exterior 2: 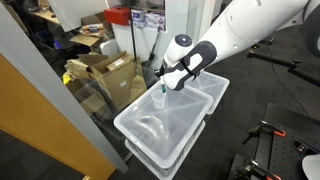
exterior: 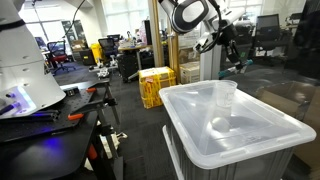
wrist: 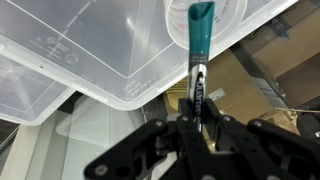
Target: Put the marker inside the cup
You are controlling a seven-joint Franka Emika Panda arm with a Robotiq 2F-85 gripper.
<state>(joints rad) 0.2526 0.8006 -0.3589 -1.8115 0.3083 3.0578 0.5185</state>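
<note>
My gripper (wrist: 197, 125) is shut on the marker (wrist: 199, 50), whose dark barrel sits between the fingers while its teal end points away from me toward the cup rim (wrist: 232, 14). The clear cup (exterior: 226, 96) stands upright on the large translucent white bin (exterior: 200, 145). In an exterior view the gripper (exterior 2: 164, 82) hangs just above the cup (exterior 2: 160, 101) with the marker tip (exterior 2: 163, 91) at its mouth. In an exterior view the gripper (exterior: 232, 58) is above the cup.
The bin (exterior 2: 140, 140) is stacked on a second one. Cardboard boxes (exterior 2: 108, 70) lie beyond a glass wall. Yellow crates (exterior: 155, 85) stand on the floor. A dark workbench with tools (exterior: 50, 115) is at the side.
</note>
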